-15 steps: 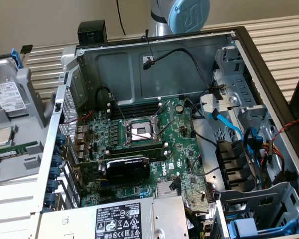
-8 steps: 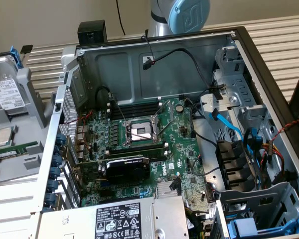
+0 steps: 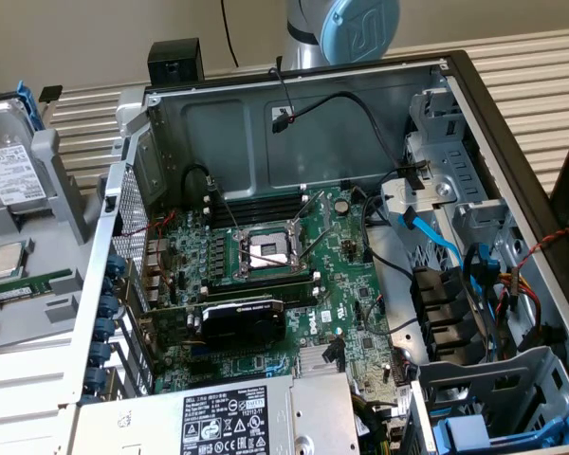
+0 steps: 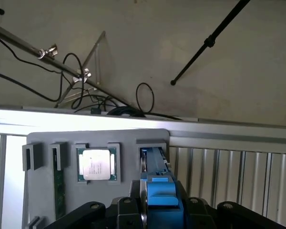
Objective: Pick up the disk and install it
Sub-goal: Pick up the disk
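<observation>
Disk (image 4: 158, 188), blue plastic frame edge-on; square silver chip (image 4: 96, 163) beside.

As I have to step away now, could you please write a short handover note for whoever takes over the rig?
The gripper is lined up on the blue frame of the disk; a grip cannot be confirmed.
The disk stands in the grey holder at the exterior view's left, outside the open computer case.
Done: alignment only.
Left: lifting the disk out and installing it.
</observation>
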{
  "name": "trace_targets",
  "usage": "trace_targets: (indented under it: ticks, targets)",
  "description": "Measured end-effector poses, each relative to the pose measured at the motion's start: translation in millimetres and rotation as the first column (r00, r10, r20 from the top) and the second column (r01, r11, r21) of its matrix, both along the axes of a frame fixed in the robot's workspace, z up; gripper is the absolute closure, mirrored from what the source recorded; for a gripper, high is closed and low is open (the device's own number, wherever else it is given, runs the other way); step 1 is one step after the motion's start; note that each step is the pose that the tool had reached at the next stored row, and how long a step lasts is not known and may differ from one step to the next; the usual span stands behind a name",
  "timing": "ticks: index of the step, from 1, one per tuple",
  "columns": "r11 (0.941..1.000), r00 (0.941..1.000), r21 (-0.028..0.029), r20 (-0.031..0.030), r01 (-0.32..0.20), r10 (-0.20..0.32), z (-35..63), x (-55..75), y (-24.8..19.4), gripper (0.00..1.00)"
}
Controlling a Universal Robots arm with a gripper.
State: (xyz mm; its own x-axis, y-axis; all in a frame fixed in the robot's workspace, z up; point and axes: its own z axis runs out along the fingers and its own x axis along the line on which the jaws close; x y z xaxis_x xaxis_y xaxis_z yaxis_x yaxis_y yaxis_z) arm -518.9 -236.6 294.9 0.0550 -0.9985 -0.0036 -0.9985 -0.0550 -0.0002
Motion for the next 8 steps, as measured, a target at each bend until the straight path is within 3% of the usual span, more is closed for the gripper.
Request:
trace_targets:
  ticks: [8]
  targets:
    - [1.0000,1.0000,0.0000,0.0001,0.000,0.000,12.6,-0.1,0.0,0.63]
